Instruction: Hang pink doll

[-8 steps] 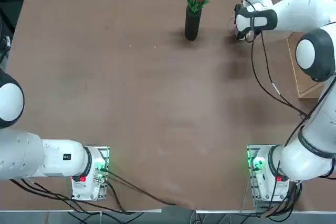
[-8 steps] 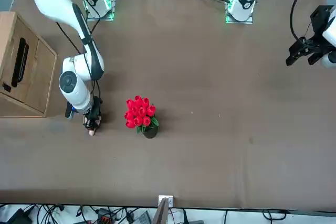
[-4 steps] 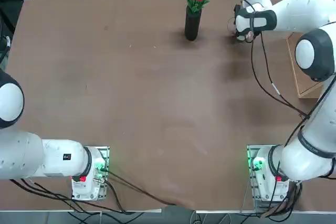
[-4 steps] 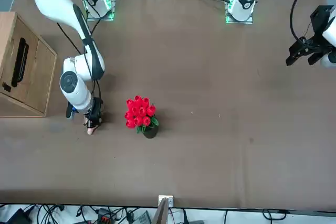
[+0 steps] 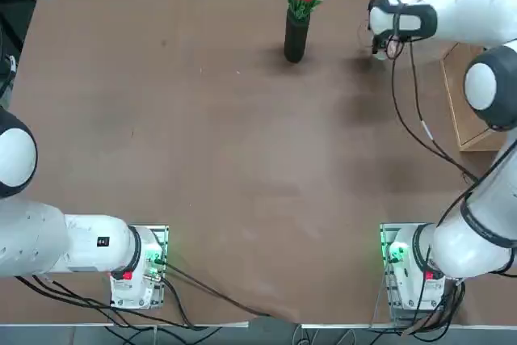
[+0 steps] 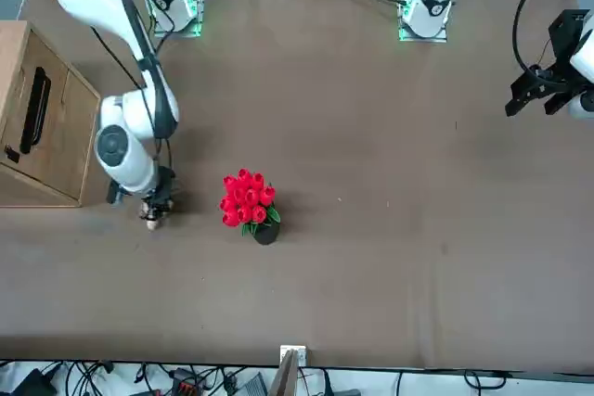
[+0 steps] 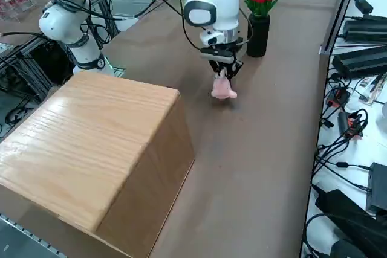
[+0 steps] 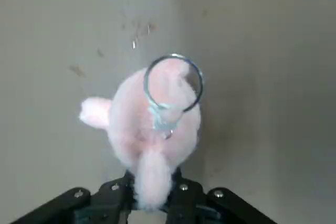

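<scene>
The pink doll (image 8: 155,129) is a small pale-pink plush with a metal key ring (image 8: 173,83) on top. My right gripper (image 8: 152,195) is shut on one of its limbs. In the right side view the doll (image 7: 223,89) dangles below the gripper (image 7: 225,68), above the brown table between the wooden box and the vase. From the front the doll (image 6: 151,221) peeks out under the gripper (image 6: 154,206). In the top view the gripper (image 5: 388,44) is at the far right of the table and the doll is mostly hidden.
A black vase with red tulips (image 5: 298,10) stands at the table's far edge, left of my gripper. A large wooden box (image 7: 97,149) with a black handle (image 6: 37,108) sits at the table's right side.
My right gripper has risen with the doll in it and shifted slightly toward the wooden box and the far edge. The vase has not moved.
</scene>
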Available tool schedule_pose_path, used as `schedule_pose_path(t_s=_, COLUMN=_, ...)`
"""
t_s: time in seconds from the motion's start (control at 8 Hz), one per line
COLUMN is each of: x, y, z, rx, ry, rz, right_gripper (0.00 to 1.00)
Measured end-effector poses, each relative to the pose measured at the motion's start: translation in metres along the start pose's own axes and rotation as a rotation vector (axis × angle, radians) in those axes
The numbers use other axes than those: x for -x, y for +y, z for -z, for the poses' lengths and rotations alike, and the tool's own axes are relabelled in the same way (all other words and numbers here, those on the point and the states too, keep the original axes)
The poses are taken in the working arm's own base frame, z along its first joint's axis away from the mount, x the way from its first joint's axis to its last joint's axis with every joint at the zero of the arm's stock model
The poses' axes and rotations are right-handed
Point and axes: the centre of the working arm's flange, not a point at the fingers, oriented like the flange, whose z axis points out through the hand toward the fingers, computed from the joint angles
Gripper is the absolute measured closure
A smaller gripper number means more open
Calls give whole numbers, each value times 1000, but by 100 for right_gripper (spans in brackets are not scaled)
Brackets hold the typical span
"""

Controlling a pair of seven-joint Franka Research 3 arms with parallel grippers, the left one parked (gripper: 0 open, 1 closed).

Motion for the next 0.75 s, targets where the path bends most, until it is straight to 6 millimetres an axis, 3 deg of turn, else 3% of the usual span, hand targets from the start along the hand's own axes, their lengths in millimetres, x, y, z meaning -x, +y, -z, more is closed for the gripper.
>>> schedule_pose_path(t_s=0.12, x=-27, y=1, z=30, rx=32, ry=12, rz=45, right_gripper=94)
schedule_pose_path(t_s=0.38, x=-106, y=6, z=82, rx=48, ry=12, rz=90, right_gripper=94)
schedule_pose_path(t_s=0.62, x=-182, y=14, z=115, rx=21, ry=9, rz=141, right_gripper=94)
schedule_pose_path(t_s=0.75, x=-201, y=18, z=124, rx=9, ry=10, rz=185, right_gripper=94)
